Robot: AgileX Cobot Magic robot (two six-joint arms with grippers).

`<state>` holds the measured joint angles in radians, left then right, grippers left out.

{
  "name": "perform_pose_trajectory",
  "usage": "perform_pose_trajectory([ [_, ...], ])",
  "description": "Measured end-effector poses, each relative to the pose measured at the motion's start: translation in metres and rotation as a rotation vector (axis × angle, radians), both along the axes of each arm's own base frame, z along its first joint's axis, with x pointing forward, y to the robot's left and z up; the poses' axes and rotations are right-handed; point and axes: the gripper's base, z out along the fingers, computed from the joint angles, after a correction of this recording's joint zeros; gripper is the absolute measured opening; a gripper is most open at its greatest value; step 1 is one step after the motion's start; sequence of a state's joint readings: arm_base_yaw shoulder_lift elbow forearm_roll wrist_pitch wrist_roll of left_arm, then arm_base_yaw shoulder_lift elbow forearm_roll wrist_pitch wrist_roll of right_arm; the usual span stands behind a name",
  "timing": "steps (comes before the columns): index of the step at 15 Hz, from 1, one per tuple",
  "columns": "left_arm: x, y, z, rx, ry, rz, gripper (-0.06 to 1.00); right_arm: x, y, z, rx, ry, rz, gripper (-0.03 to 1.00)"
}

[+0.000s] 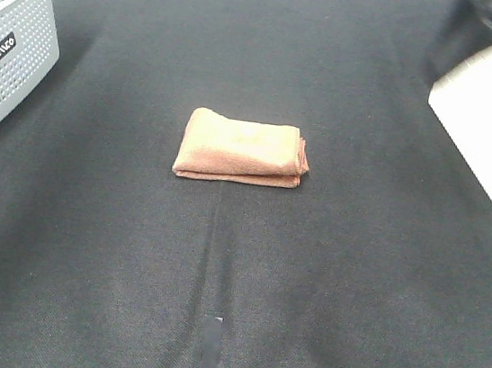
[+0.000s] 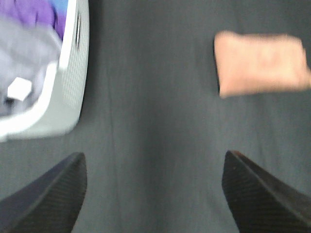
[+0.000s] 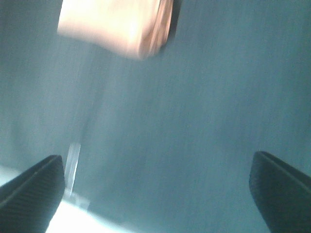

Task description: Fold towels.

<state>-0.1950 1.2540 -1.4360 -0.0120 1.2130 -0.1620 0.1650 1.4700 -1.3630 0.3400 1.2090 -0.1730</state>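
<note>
Folding looked finished: towel [image 1: 242, 149] lay in a compact stack mid-surface [image 1: 323, 285], left claw [image 2: 153, 194] and right claw [image 3: 155, 189] both wide and empty, well apart from it, so next likely another from basket [image 1: 9, 53].

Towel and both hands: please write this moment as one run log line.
towel: folded, on black cloth, untouched | left hand: open, empty, apart from towel | right hand: open, empty | basket: far left
</note>
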Motion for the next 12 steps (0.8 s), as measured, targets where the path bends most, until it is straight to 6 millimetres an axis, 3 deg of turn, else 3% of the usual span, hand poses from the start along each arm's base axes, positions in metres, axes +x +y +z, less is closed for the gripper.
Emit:
perform_pose_trajectory([
  [2, -0.050, 0.010, -0.014, 0.001, -0.002, -0.002, 0.74, -0.054, -0.009, 0.004, 0.002, -0.029, -0.003, 0.97],
  [3, -0.088, 0.017, -0.023, 0.003, -0.032, -0.013, 0.74, -0.093, -0.016, 0.001, 0.004, -0.051, -0.003, 0.97],
  [6, -0.173, 0.034, -0.046, -0.023, -0.182, -0.015, 0.74, -0.169, -0.028, -0.008, 0.025, -0.160, -0.008, 0.97],
  [9, -0.227, 0.045, -0.077, -0.033, -0.323, -0.030, 0.74, -0.233, -0.045, -0.019, 0.006, -0.356, -0.059, 0.97],
  [12, -0.256, 0.050, -0.113, 0.009, -0.430, -0.087, 0.74, -0.272, -0.061, -0.041, -0.050, -0.525, -0.110, 0.97],
])
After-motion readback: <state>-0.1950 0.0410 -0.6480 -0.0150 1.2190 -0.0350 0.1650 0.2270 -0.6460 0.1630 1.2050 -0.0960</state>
